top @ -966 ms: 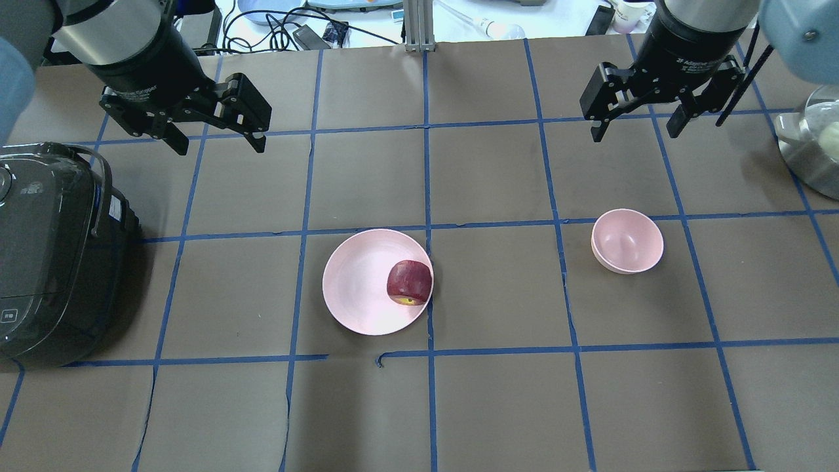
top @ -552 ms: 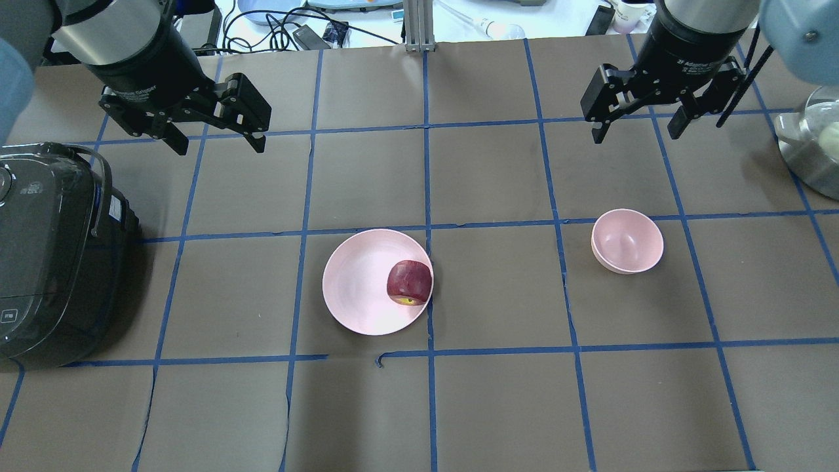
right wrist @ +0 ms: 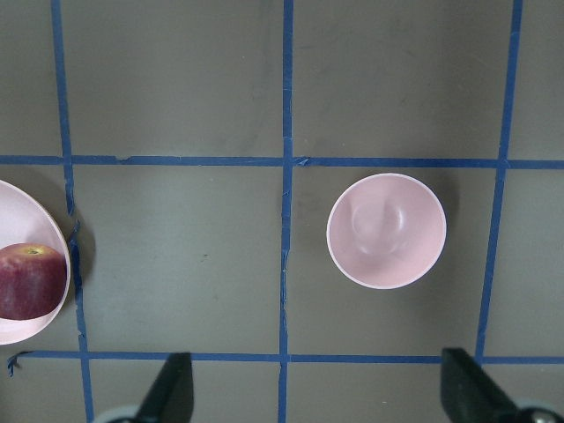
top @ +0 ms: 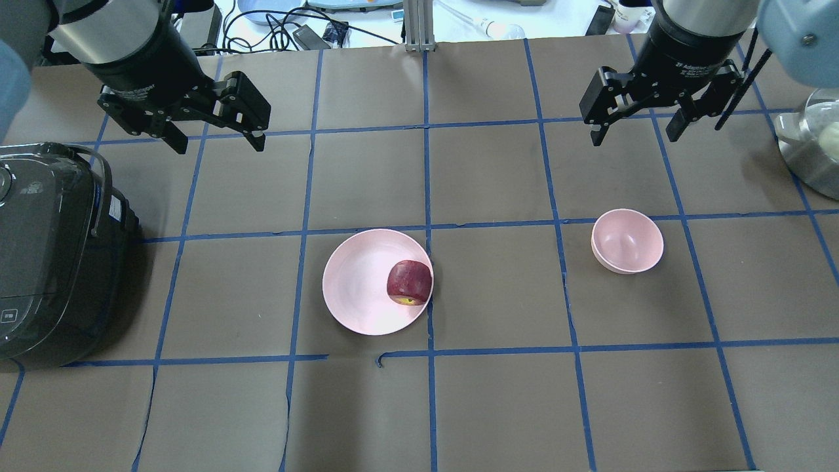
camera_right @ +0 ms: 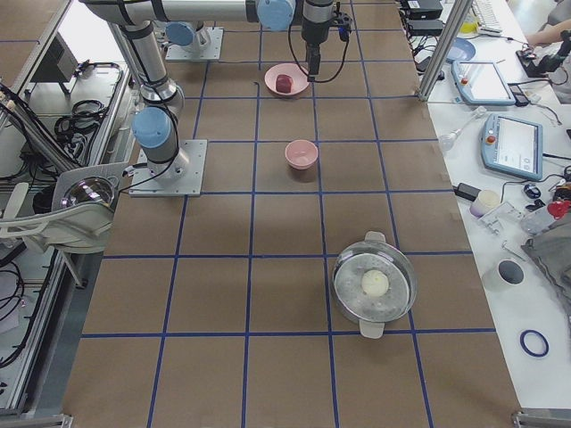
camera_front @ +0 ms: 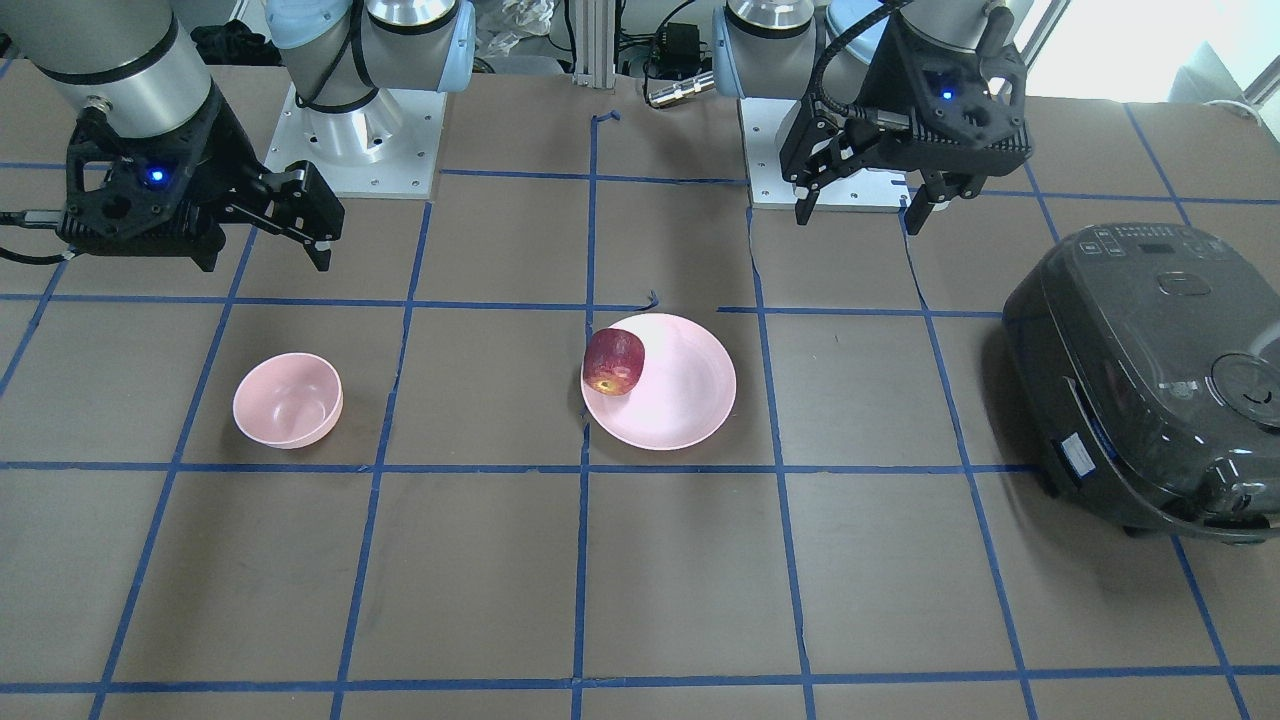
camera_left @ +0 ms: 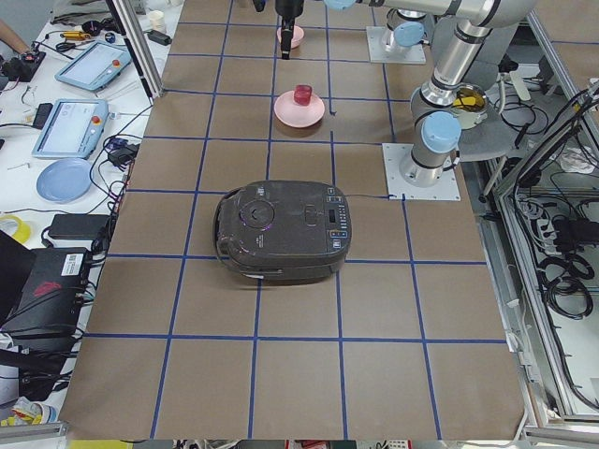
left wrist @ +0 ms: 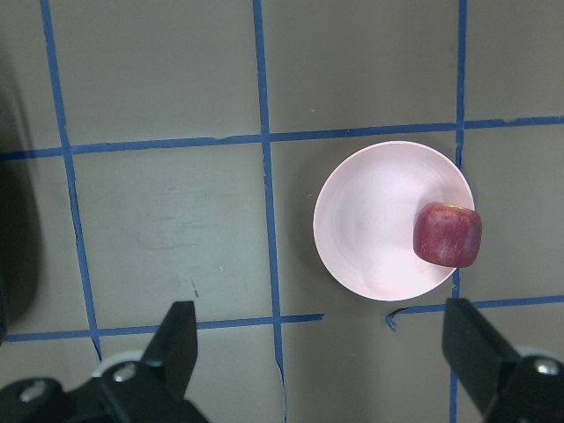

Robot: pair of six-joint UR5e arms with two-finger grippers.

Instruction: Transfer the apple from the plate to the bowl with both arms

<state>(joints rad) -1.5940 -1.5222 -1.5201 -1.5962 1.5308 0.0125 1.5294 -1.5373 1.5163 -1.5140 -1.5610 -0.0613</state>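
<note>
the small dark red apple point(top: 409, 282) was judged nearer the left end effector point(top: 218, 145) than the right end effector point(top: 634, 136), both spread apart.

dark red apple point(top: 409, 282) with a yellowish patch lies at the robot's-right rim of the shallow pale pink plate point(top: 357, 282), mid-table. small deep pink bowl point(top: 627, 240) stands upright, well apart on the robot's right. left gripper point(top: 218, 141) and right gripper point(top: 634, 134) hang spread wide.
</note>
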